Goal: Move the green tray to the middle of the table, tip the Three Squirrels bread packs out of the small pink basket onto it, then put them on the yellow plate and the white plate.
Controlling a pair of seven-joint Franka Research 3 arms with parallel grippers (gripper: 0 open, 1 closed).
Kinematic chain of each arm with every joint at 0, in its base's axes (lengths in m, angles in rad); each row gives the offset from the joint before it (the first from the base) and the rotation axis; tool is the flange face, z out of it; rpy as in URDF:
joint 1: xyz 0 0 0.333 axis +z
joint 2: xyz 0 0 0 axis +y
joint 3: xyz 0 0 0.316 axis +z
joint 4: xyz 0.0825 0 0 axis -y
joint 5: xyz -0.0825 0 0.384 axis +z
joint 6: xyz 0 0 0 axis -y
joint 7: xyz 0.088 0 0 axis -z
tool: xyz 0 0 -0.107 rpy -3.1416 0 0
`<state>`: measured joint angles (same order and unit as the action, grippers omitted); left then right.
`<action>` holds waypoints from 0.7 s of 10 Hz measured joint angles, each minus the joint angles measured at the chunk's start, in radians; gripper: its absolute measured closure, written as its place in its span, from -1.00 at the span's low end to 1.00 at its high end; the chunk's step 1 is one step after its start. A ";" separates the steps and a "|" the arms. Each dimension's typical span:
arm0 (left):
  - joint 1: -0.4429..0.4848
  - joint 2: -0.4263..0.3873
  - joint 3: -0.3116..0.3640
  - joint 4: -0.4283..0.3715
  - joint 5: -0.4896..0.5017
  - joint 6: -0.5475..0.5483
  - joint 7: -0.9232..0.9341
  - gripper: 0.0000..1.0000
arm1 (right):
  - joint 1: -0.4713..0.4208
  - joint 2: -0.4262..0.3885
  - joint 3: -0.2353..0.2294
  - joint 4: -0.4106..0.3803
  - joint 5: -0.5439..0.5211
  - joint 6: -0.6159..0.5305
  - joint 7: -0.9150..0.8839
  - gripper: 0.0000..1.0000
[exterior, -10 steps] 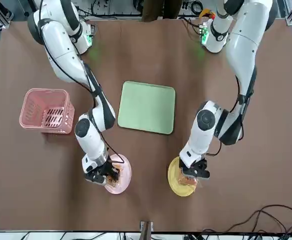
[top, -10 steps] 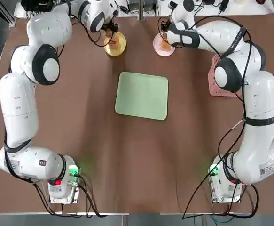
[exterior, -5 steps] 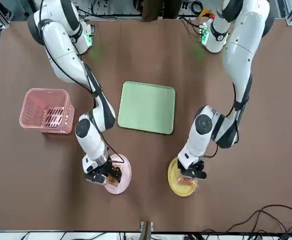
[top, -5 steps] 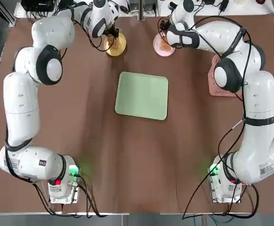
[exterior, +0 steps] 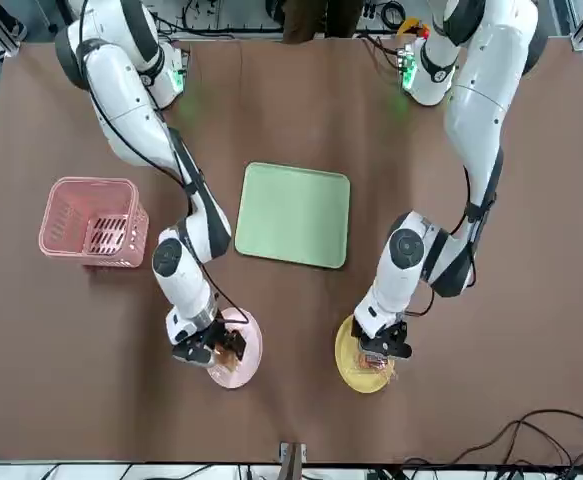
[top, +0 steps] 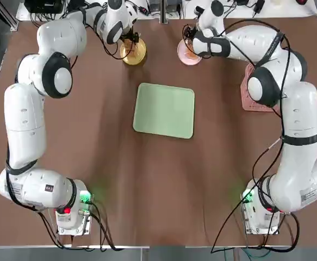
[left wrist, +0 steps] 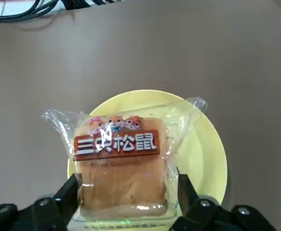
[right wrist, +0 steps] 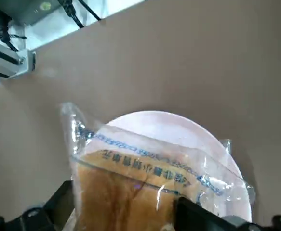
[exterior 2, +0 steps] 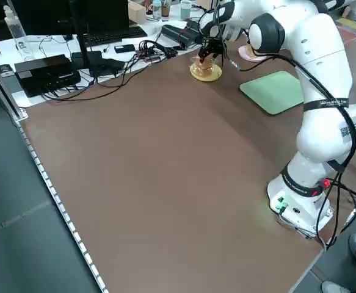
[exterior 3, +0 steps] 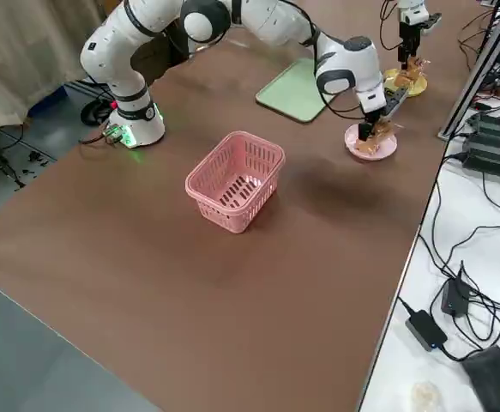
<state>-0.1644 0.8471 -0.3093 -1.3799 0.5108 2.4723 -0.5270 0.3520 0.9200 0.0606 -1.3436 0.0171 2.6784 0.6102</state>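
The green tray [top: 164,110] lies bare at the middle of the table. My left gripper [top: 131,43] hovers low over the yellow plate [left wrist: 204,150], open. One Three Squirrels bread pack [left wrist: 118,163] lies on that plate between its fingers [left wrist: 71,191]. My right gripper [top: 190,47] is open over the white plate [right wrist: 179,126], straddling a second bread pack [right wrist: 130,192] that rests on it. The small pink basket [exterior: 91,222] stands upright on the robot's right side, with nothing visible in it.
Cables [exterior 3: 481,232] and black devices [exterior 2: 43,70] crowd the bench just beyond the table's far edge, close behind both plates. The arm bases [top: 71,215] stand at the near corners. Both arms reach across the table's sides toward the far edge.
Both grippers have spread their fingers off the bread packs, which now lie on the plates. The left arm's upper links have shifted toward the middle of the table.
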 joint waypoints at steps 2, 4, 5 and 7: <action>0.000 0.000 0.000 0.001 0.000 0.000 -0.001 -0.92 | 0.000 -0.012 0.000 -0.002 0.000 -0.043 -0.001 -0.96; 0.004 0.000 0.000 0.008 0.000 0.001 -0.004 -1.00 | 0.000 -0.026 0.000 -0.003 0.000 -0.062 -0.001 -0.96; 0.008 0.000 0.000 0.012 0.000 0.001 -0.004 -1.00 | 0.000 -0.029 0.000 -0.002 0.000 -0.062 -0.001 -0.97; 0.015 -0.007 0.001 0.023 -0.001 0.000 -0.004 -1.00 | 0.000 -0.038 0.000 -0.002 0.000 -0.062 -0.001 -0.97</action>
<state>-0.1490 0.8404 -0.3088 -1.3567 0.5100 2.4727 -0.5306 0.3521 0.8822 0.0611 -1.3455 0.0170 2.6167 0.6088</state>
